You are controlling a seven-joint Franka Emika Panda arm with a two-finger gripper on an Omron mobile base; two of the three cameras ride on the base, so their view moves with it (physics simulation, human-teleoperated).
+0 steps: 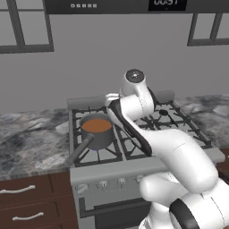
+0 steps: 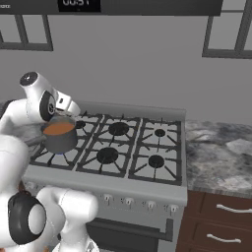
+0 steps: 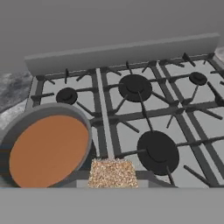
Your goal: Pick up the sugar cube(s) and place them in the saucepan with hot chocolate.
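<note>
The saucepan with hot chocolate (image 1: 96,129) is a small grey pan with orange-brown liquid, standing on the stove's front left burner, its dark handle pointing out over the front edge. My gripper (image 1: 112,97) hovers above the stove just behind and to the right of the pan's rim. In the hand view a speckled tan sugar cube (image 3: 113,173) sits between the fingertips, with the gripper shut on it. There the saucepan (image 3: 46,148) lies just left of the cube. The right base view has the hand (image 2: 66,104) above the saucepan (image 2: 60,135).
A grey gas stove (image 2: 118,147) with several black burners and grates fills the middle. Marble counters (image 1: 31,138) flank it on both sides. A raised back panel (image 3: 122,52) and the grey wall stand behind. Drawers (image 2: 221,221) sit below the counter.
</note>
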